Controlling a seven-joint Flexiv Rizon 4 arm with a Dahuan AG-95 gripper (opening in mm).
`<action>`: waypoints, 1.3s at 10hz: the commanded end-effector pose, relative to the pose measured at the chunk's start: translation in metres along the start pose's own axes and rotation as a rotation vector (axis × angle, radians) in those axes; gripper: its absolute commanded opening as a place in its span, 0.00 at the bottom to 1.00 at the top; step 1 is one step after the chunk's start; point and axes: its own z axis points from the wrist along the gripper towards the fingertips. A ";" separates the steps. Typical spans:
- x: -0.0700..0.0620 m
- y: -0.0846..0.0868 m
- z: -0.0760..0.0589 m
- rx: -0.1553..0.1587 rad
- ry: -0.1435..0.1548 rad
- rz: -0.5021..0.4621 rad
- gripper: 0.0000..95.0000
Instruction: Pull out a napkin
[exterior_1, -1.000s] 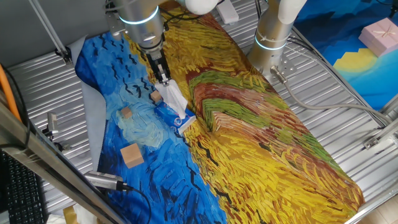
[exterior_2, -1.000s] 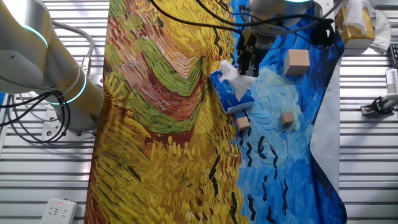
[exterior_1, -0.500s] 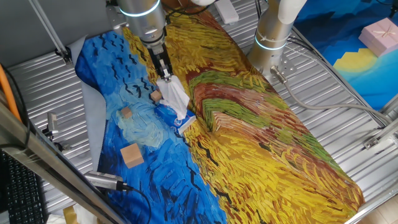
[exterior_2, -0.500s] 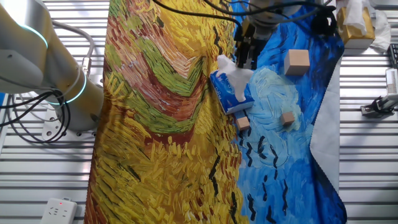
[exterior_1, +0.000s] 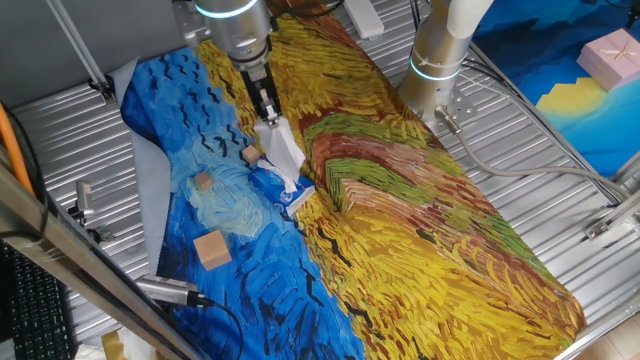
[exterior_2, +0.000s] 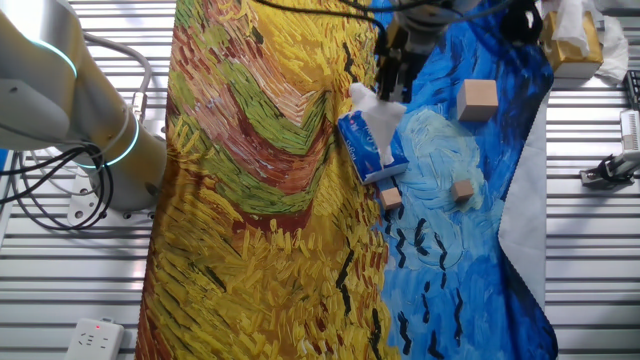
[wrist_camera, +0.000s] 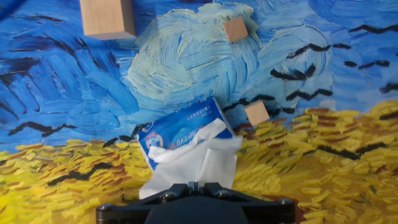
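Hand and fixed views, packet (wrist_camera: 185, 132) lettering, gripper (wrist_camera: 194, 185) pinching napkin (wrist_camera: 199, 163)

White napkin (wrist_camera: 199, 163) against a blue-and-white tissue packet (wrist_camera: 180, 132), white lettering on the blue. Under them the tablecloth (exterior_1: 420, 230) is pure painted swirl: deep and pale blue curls with black dashes on one side, yellow strokes streaked with green, red-brown and black on the other. Three tan wooden cubes (exterior_1: 212, 249) sit on the blue part. Black gripper (wrist_camera: 194, 184), silver-grey arm with a glowing cyan ring (exterior_1: 226, 9), and a pink box (exterior_1: 612, 55) on a blue and yellow cloth off to the side
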 end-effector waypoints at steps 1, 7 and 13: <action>0.001 0.000 -0.001 0.001 0.001 0.002 0.00; 0.011 0.005 -0.014 -0.001 0.000 0.004 0.00; 0.013 0.010 -0.015 -0.006 -0.010 0.000 0.00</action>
